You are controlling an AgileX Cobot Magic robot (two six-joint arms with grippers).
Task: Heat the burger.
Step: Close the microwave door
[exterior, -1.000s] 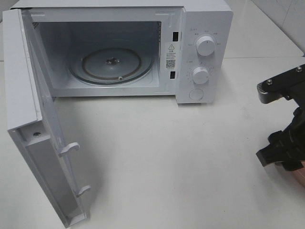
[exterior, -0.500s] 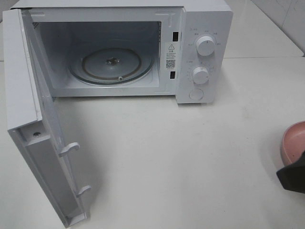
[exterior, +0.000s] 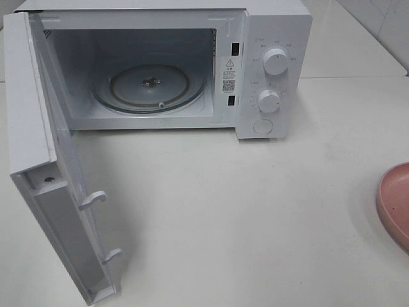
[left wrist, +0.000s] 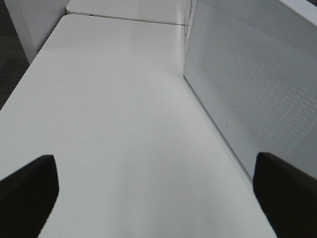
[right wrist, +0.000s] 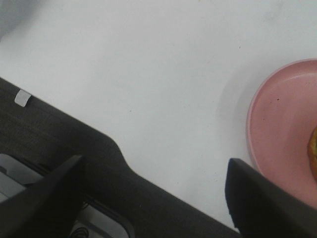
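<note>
You are viewing an evenly lit scene; soft overhead light leaves the white table (exterior: 255,211) bright with little contrast. In the exterior high view, note the faint shadow beneath the microwave (exterior: 160,64) and beside its open door (exterior: 57,192); the cavity is dimmer than the casing, and the glass turntable (exterior: 150,86) carries a mild sheen. Focus is acceptable, with slight softness and grain. In the left wrist view, the tabletop is washed out and nearly textureless, and the dark fingertips (left wrist: 27,191) are blurred. In the right wrist view, the pink plate (right wrist: 277,124) casts a soft shadow on the table; near parts are out of focus.
</note>
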